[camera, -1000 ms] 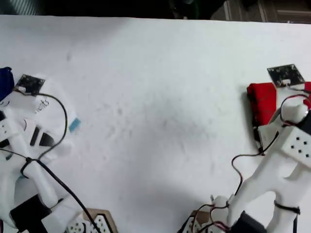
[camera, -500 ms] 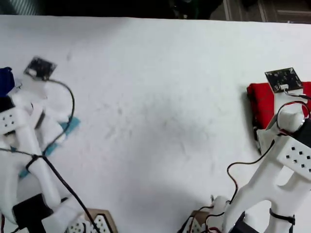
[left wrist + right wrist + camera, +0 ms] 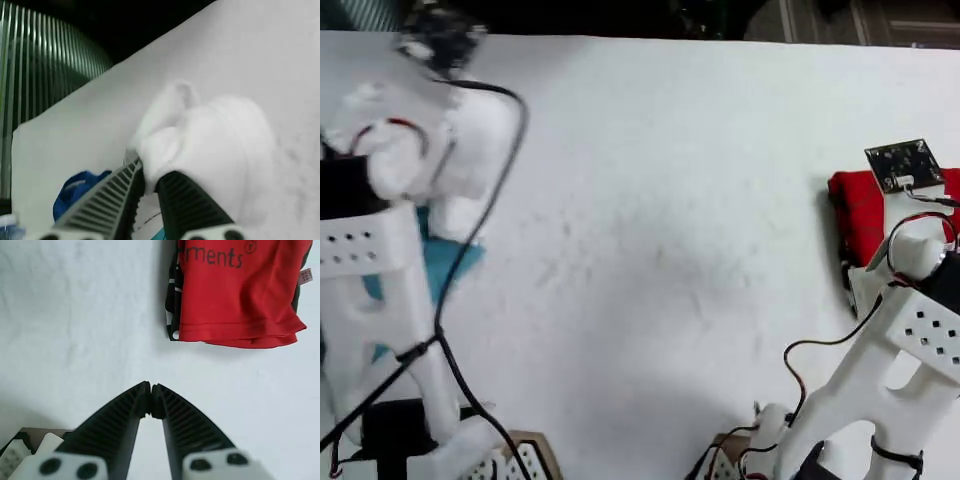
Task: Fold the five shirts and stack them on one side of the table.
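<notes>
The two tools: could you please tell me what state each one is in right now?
Left tool: closed, holding the white shirt.
Right tool: closed, holding nothing, short of the red shirt.

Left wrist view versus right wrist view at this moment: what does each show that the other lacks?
Left wrist, not right: the left gripper shut on a bunched white shirt, a blue garment nearby. Right wrist, not left: the right gripper shut on nothing, a folded red shirt atop a dark patterned garment. Both: the white table.
</notes>
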